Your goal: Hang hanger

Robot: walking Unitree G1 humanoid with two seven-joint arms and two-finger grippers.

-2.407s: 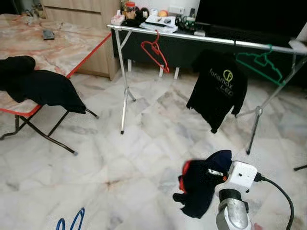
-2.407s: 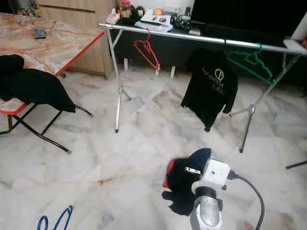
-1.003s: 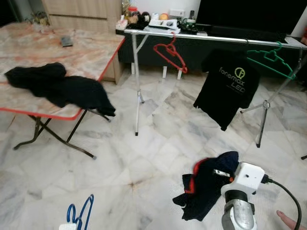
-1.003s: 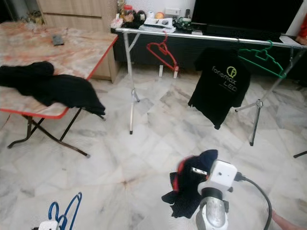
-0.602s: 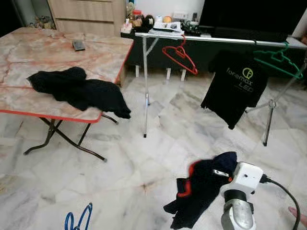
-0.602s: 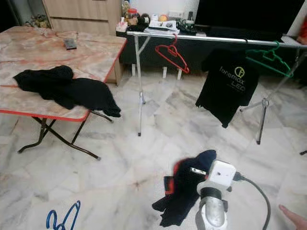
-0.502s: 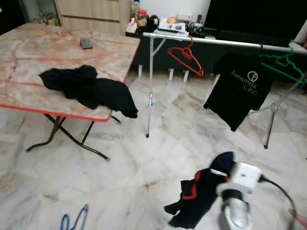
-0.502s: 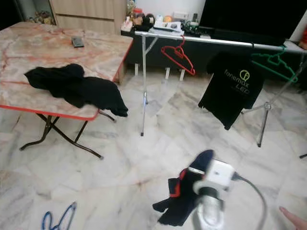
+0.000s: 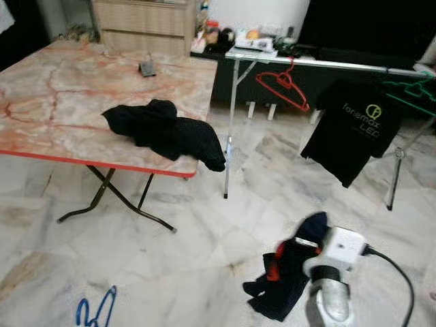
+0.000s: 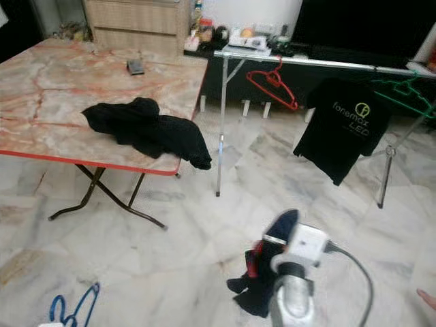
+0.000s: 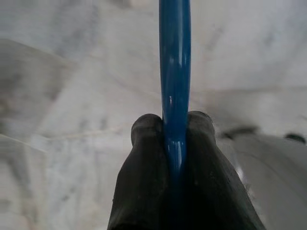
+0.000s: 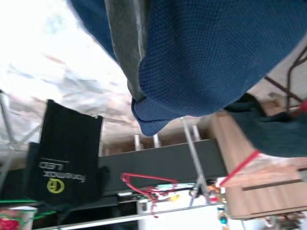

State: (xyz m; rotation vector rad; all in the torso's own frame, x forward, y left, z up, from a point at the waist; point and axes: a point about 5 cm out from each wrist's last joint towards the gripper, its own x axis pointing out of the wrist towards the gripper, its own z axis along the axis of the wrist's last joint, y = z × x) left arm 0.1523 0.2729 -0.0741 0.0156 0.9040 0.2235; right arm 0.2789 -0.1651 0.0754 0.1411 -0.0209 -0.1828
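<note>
Left wrist view showed the left gripper (image 11: 175, 139) jaws clamped on the blue hanger (image 11: 175, 72), seemingly light, stiff, slippery plastic.

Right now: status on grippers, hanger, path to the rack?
Left gripper shut on blue hanger. Right gripper holds a navy garment. Clothes rack ahead, right of folding table; bare floor between.

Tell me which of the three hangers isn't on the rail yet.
The blue hanger, down low at the robot's left, clamped in the left pincer. The red hanger and green hanger hang on the rail.
</note>
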